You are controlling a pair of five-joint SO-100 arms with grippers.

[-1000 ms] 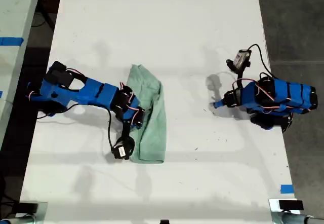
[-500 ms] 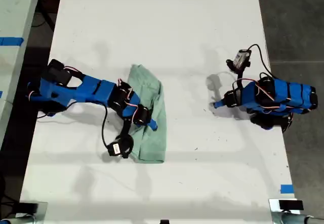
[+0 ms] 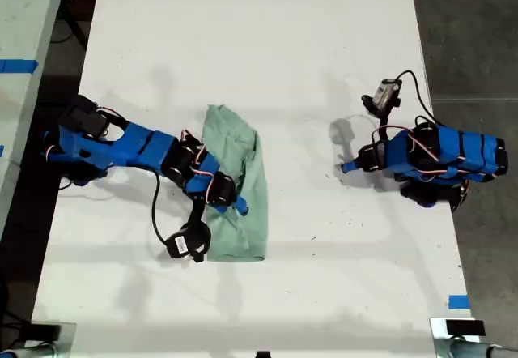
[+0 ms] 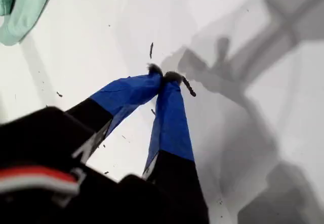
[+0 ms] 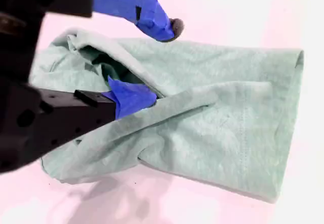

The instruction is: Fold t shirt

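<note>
1 shirt lies on the table, a long bundle toward the exterior view's left. My second gripper is spread open, with 1 finger tucked under a fold and the other above the cloth. My first gripper is pinched closed on nothing, well apart from the shirt. I think the cloth is soft, light and floppy, so I would grab an edge.

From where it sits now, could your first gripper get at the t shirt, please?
Probably not readily. My first gripper rests shut on bare table at the exterior view's right, well apart from the t shirt, where my second gripper is already working. Nothing blocks the path, though.
</note>
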